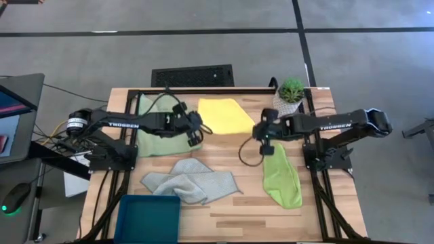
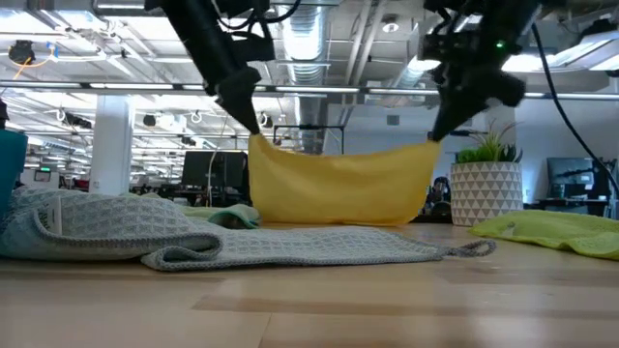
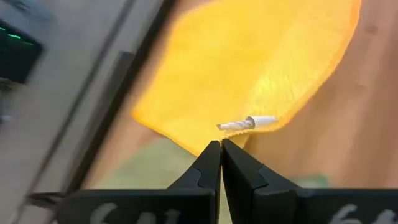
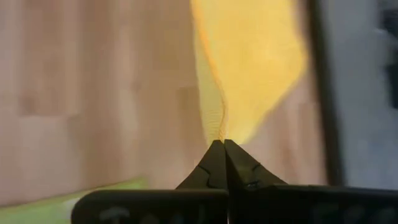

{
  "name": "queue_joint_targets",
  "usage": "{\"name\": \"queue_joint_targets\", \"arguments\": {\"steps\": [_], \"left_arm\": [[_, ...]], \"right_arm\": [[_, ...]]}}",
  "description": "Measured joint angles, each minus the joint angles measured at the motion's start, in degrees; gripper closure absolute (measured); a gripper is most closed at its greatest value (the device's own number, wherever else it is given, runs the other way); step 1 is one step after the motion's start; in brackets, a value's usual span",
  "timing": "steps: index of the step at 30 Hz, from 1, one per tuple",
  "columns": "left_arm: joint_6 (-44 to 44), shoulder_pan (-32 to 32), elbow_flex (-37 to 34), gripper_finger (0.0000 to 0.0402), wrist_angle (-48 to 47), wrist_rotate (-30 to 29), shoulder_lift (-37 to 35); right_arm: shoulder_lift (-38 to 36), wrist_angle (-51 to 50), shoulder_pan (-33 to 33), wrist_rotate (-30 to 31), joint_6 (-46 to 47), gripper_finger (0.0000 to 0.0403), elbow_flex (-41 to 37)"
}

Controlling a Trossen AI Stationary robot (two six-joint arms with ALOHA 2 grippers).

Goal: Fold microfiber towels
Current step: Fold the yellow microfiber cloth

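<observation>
Where wooden table [image 1: 224, 210] meets office, pinched yellow towel [image 2: 338, 184] hanging

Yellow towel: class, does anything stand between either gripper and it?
Nothing visible does. The left gripper and right gripper are each shut on a corner of the yellow towel, which hangs between them above the table.

I see a grey floor [image 1: 203, 27] with dark lines around my wooden counter [image 1: 230, 210], a black mat [image 1: 192, 75] behind it, a screen [image 1: 13, 115] off to one side, and far back a big room with bright ceiling lights [image 2: 58, 48], pipes and a white post [image 2: 113, 155].
</observation>
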Motion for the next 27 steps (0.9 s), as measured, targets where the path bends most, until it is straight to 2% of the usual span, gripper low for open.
{"name": "queue_joint_targets", "arguments": {"steps": [6, 14, 19, 22, 27], "left_arm": [[-6.39, -4.64, -2.91, 0.0401, 0.15, 4.38, -0.01], [-13.79, -8.6, -4.7, 0.0401, -0.09, 11.13, -0.03], [-15.33, -8.83, -4.73, 0.0401, 0.4, 6.12, -0.01], [-15.45, -7.85, -4.73, 0.0401, 0.59, 1.15, -0.03], [-15.45, -4.9, -4.73, 0.0401, 1.23, -3.79, -0.03]], "right_arm": [[0.0, 1.32, 5.37, -5.38, 5.89, 0.04, -4.47], [0.0, 2.69, 9.95, -8.79, 12.43, 0.04, -7.69], [0.0, 6.68, 9.27, -6.84, 11.44, 0.04, -7.7], [0.0, 7.77, 7.19, -4.58, 10.35, 0.04, -7.7], [0.0, 7.91, 2.29, 0.04, 10.12, 0.04, -7.7]]}}
